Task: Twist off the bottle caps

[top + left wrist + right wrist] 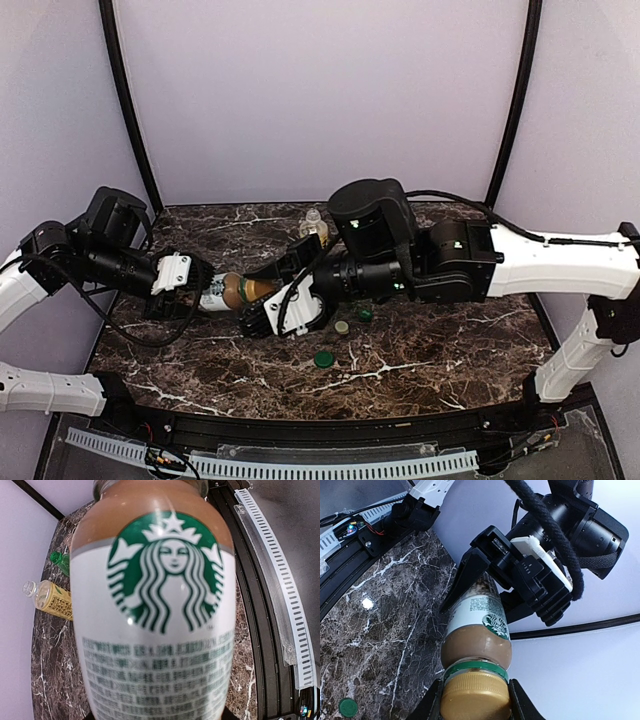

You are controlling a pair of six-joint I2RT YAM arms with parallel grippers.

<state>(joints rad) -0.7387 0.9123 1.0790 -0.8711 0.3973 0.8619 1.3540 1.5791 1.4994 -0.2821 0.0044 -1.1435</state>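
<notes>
A brown coffee bottle (232, 291) with a white and green label hangs sideways above the marble table, between both arms. My left gripper (190, 290) is shut on its body, and the label (155, 605) fills the left wrist view. Its black fingers (465, 575) clamp the lower half of the bottle (477, 630). My right gripper (475, 700) is shut on the gold cap (475, 697), one finger on each side. A bottle with yellow liquid (50, 599) and a green bottle (60, 562) lie on the table behind.
Two loose green caps (323, 358) (365, 313) and a tan cap (342, 327) lie on the table under the right arm. A clear bottle (315, 225) shows behind that arm. The table's black front rail (260, 630) runs along the near edge.
</notes>
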